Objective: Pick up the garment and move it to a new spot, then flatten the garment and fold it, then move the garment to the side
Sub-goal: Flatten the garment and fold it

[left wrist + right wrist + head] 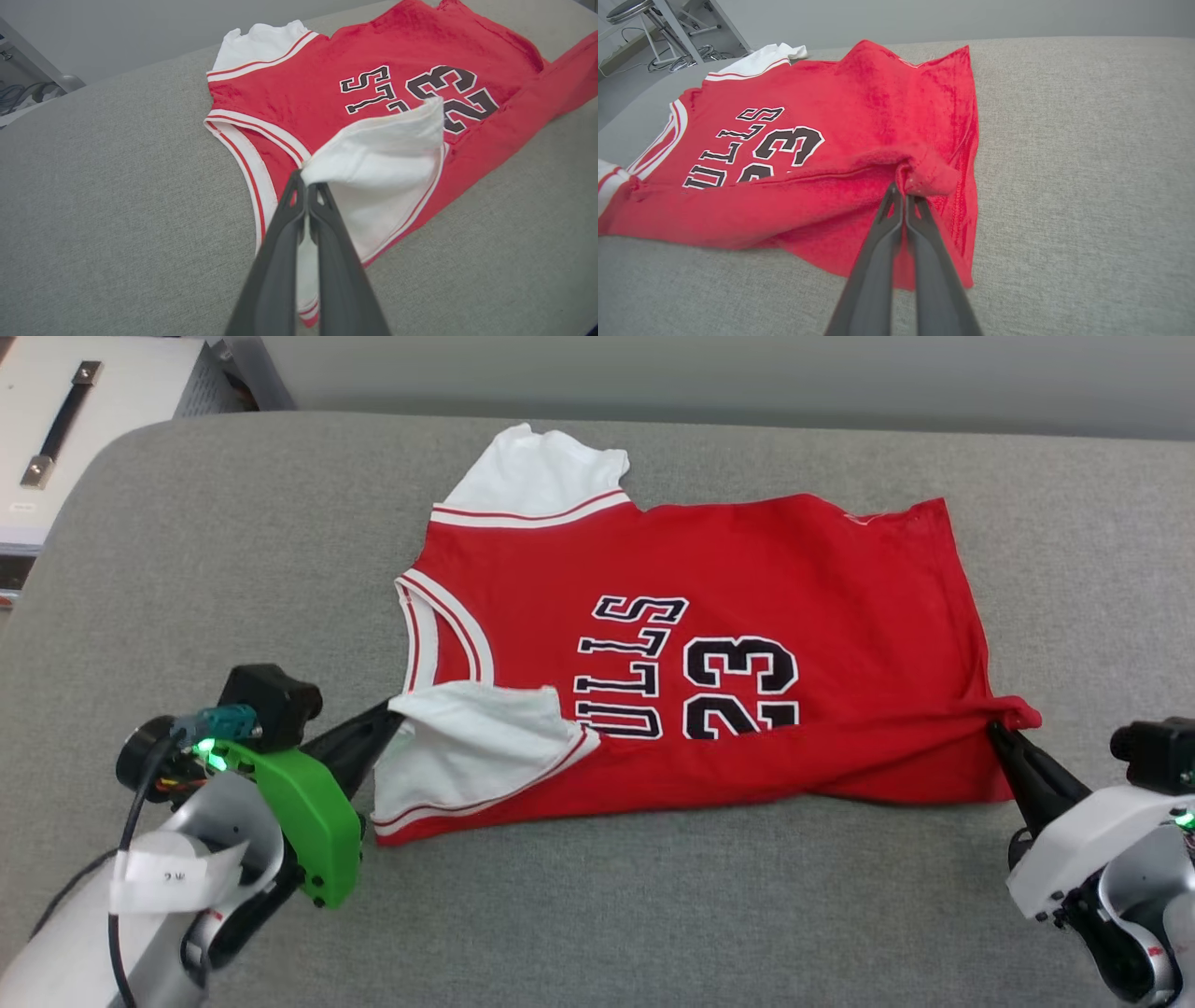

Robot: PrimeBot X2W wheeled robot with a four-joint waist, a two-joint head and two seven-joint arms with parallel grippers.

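Now we fold the shirt [747, 569], left jaws clamped on its sleeve [467, 747], right jaws on its hem [1016, 714], next letting go of both.

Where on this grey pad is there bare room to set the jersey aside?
Widest bare patch: the grey pad on the robot's left of the garment, out to its rounded edge. A bare strip also runs along the pad's near side. Crowded: the garment's near corners, where the left end effector and right end effector pinch fabric.
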